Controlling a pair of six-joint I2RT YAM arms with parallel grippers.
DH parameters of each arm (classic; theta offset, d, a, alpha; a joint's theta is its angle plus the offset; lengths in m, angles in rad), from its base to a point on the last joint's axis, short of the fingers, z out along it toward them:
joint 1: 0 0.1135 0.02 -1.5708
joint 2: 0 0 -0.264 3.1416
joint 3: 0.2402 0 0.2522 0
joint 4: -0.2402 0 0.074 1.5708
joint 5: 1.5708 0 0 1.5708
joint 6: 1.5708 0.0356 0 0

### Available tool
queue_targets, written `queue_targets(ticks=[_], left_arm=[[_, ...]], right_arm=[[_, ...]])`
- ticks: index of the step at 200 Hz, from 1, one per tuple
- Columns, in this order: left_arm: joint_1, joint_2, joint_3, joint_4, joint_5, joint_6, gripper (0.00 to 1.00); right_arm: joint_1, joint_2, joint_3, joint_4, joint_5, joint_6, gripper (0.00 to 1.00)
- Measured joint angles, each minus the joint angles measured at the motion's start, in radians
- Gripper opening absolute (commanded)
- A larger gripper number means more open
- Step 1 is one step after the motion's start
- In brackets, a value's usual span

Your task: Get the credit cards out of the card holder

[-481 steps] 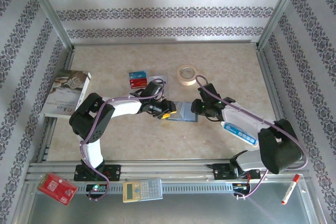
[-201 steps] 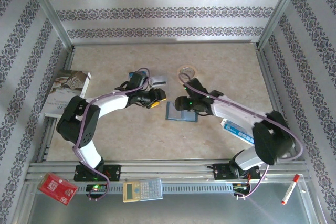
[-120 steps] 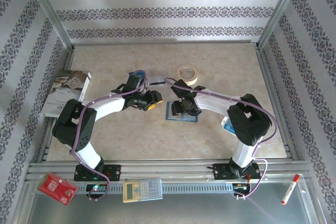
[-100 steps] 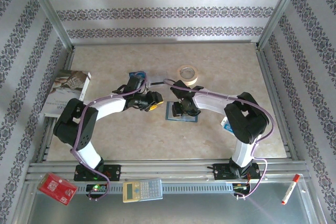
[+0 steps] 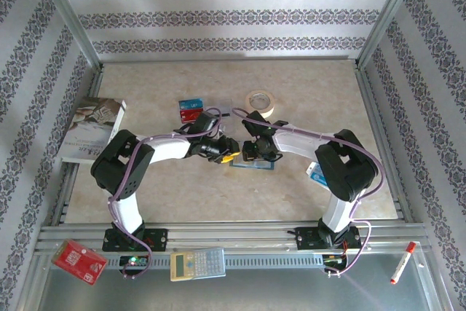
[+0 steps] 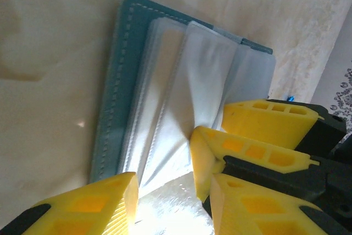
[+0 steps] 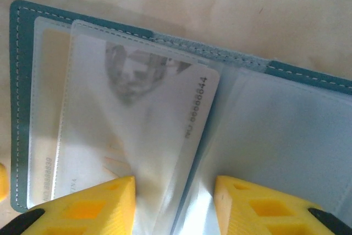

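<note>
Credit cards (image 7: 148,119): thin, stiff, slick and light. One pale card sits in a floppy clear sleeve of the card holder (image 7: 22,108), which lies open at mid-table (image 5: 328,92). Best bite, I reckon, is the card's edge at the sleeve mouth. Another card lies in the sleeve beneath; the right panel looks empty. Right gripper (image 7: 173,188) straddles the sleeve, jaws part open, nothing visibly clamped. Left gripper (image 6: 170,202) is likewise. Blue and red cards (image 5: 191,109) lie together.
</note>
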Motion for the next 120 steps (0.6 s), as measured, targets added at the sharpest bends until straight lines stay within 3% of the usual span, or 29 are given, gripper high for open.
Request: queue_targets(ticks=[120], left_arm=[[-0.024, 0.055, 0.062, -0.098, -0.031, 0.043, 0.3]], right_arm=[[-0.068, -0.04, -0.081, 0.107, -0.128, 0.009, 0.39]])
